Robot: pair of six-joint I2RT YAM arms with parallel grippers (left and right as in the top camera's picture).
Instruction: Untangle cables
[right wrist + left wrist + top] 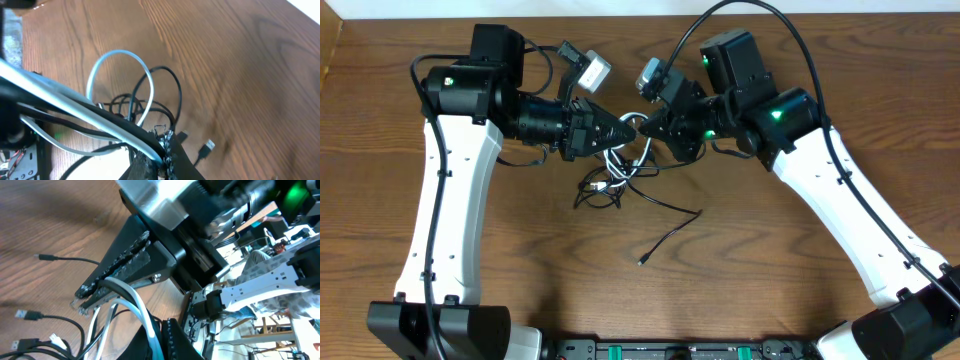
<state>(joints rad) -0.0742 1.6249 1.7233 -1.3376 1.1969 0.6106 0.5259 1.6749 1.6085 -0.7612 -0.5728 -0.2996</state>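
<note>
The cables (613, 172) hang in a small tangle above the table between the two arms, mostly black with one white cable (142, 311). My left gripper (626, 128) and right gripper (646, 127) meet tip to tip just above the tangle. In the left wrist view my left gripper (161, 336) is shut on the white cable, and the right arm's fingers (115, 270) are pressed together close in front. The right gripper (164, 150) is shut on the white cable (75, 102), with a black cord beside it. A white loop (121, 53) arcs above black loops (172, 82).
One black cord (672, 224) trails toward the front of the table and ends in a small plug (643, 262). Loose plug ends (207, 146) hang in the air by the right gripper. More plugs (22, 315) hang at the left.
</note>
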